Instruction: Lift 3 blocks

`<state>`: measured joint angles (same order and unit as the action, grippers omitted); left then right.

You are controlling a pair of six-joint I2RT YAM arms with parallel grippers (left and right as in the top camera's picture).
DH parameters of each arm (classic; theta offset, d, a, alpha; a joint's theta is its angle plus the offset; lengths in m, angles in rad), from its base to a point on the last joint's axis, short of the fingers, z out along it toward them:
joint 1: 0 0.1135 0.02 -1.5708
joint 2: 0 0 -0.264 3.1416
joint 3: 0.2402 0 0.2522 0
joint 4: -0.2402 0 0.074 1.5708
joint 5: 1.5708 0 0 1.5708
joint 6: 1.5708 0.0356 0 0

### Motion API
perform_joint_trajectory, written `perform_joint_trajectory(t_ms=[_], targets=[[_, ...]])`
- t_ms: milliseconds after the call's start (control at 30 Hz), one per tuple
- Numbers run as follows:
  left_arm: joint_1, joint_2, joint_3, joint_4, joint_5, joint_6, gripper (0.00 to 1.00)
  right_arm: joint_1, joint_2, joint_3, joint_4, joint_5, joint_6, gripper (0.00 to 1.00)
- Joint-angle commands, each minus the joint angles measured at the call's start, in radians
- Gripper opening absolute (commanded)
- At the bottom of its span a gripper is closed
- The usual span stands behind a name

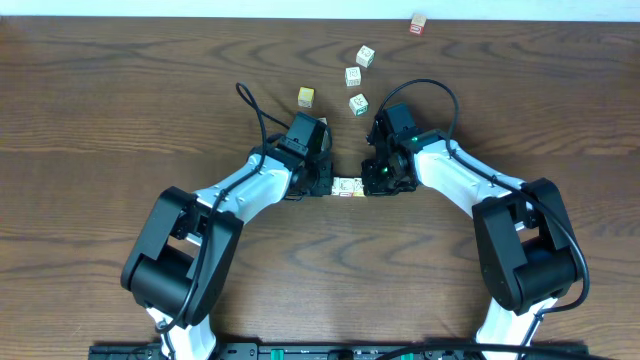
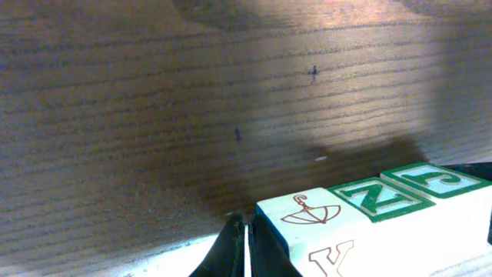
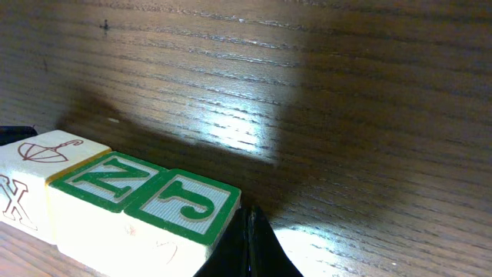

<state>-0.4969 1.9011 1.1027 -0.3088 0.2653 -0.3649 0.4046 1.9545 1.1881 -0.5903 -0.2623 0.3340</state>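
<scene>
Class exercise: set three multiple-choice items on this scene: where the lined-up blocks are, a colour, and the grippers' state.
1. The row of blocks lies: A between left gripper and right gripper; B at the far edge; C on a plate.
2. The frames on the Z block and J block are: A red; B green; C blue.
3. The grippers are: A both open; B both shut; C one open.
1 A, a gripper at each end; 2 B, wrist views show green; 3 B, each finger pair meets.
</scene>
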Motion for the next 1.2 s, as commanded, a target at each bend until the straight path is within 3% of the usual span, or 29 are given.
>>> perform_joint_trajectory(t_ms=[0, 333, 1167], targets=[[-0.071, 0.006, 0.001, 0.032, 0.127, 0.013, 0.07, 0.037, 0.054, -0.012, -0.002, -0.140, 0.041, 0.01], [-0.087, 0.006, 0.001, 0.034, 0.113, 0.008, 0.07, 0.054, 0.053, -0.011, -0.024, -0.176, 0.141, 0.01], [-0.127, -0.040, 0.003, 0.034, 0.147, 0.023, 0.07, 0.108, 0.013, 0.024, -0.031, -0.145, 0.087, 0.01]])
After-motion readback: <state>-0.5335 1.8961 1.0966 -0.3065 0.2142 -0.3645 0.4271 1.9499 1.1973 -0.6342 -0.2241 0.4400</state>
